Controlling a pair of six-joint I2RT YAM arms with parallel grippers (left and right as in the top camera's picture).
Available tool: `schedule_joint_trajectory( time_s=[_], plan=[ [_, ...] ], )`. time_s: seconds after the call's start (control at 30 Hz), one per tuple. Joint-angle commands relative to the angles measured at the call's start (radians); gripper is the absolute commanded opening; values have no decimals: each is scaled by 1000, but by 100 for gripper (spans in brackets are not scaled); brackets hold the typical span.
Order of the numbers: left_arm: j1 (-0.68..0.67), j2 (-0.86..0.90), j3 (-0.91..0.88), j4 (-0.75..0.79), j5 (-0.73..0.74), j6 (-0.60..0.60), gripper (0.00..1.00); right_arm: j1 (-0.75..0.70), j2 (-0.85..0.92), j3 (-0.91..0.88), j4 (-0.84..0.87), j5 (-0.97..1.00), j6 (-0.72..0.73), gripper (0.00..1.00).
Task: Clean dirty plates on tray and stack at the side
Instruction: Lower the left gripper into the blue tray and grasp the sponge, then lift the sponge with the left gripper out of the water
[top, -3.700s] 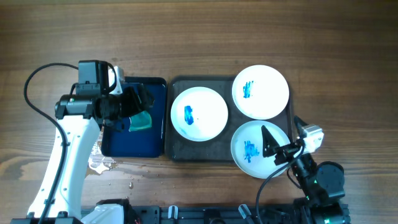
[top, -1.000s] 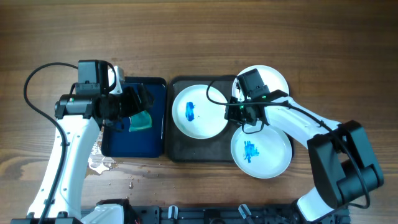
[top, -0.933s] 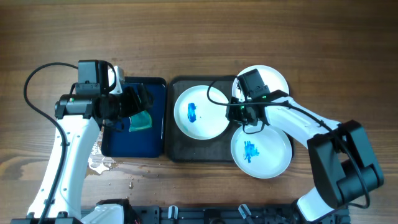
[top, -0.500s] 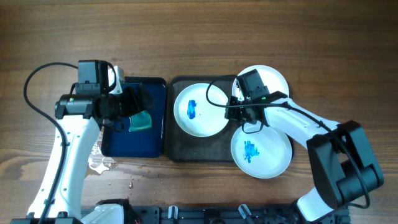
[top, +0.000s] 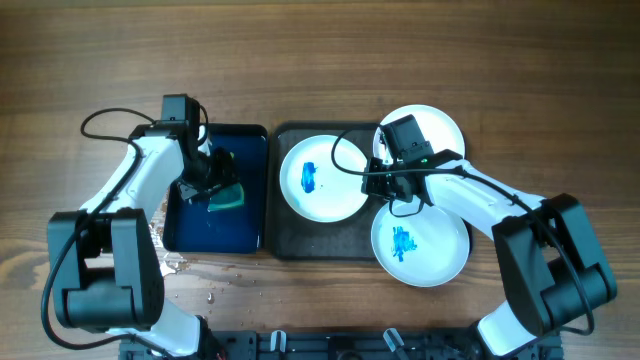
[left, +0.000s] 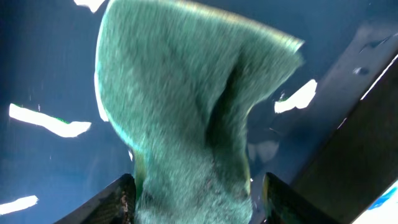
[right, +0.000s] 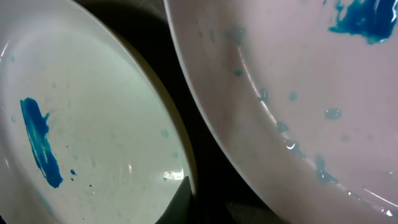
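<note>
Three dirty plates lie on the grey tray (top: 310, 243): a left plate (top: 320, 178) with one blue smear, an upper right plate (top: 440, 130) half hidden by my right arm, and a lower right plate (top: 420, 245). My right gripper (top: 372, 182) is shut on the left plate's right rim. Its wrist view shows that plate (right: 93, 124), a fingertip over the rim, the gripper (right: 211, 200) and a neighbouring smeared plate (right: 298, 74). My left gripper (top: 213, 178) is low in the blue tray, open around the green sponge (left: 186, 112). The sponge touches one finger; a narrow gap shows at the other.
The smaller dark blue tray (top: 215, 235) sits left of the grey tray, with the sponge (top: 230, 197) in it. Water drops lie on the wood (top: 165, 262) at its lower left corner. Bare wood-grain tabletop (top: 320, 60) stretches behind both trays.
My left arm has come down into the blue tray and its jaws have narrowed around the sponge. The right gripper keeps its hold on the left plate's rim; that plate has shifted slightly.
</note>
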Motion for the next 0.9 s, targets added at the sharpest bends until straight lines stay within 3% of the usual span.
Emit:
schedule_joint_trajectory(
  time_s=[0.0, 0.1, 0.13, 0.23, 0.3, 0.33, 0.37, 0.4, 0.43, 0.63, 0.7, 0.8, 0.87],
  plan=[
    [3, 8, 10, 65, -40, -5, 66, 6, 15, -32, -21, 25, -2, 4],
    [3, 8, 10, 98, -39, -5, 66, 6, 15, -32, -21, 25, -3, 4],
    [3, 8, 10, 102, -40, -5, 48, 6, 15, -32, -21, 25, -4, 4],
    [3, 8, 10, 104, -39, -5, 28, 6, 15, -32, -21, 25, -3, 4],
    [3, 8, 10, 103, -35, -5, 26, 6, 15, -32, -21, 25, -3, 4],
    [3, 8, 10, 100, -35, -5, 17, 6, 15, -32, -23, 25, -4, 4],
    [3, 8, 10, 102, -33, -5, 23, 6, 15, -32, -26, 25, -4, 4],
    [3, 8, 10, 95, -28, -5, 8, 6, 15, -32, -26, 24, -3, 4],
    [3, 8, 10, 96, -19, -5, 4, 6, 15, -32, -27, 24, -3, 4],
    [2, -64, 76, 23, 69, -20, 4, 6, 15, -32, -47, 21, -5, 4],
    [-2, -144, 82, -11, 6, -26, 4, 6, 15, -32, -53, 18, -20, 4],
    [-39, -319, 82, -105, -311, -73, 4, 6, 15, -32, -53, 13, -29, 5],
    [-72, -366, 82, -124, -369, -73, 4, 6, 15, -32, -50, 14, -29, 4]
  ],
)
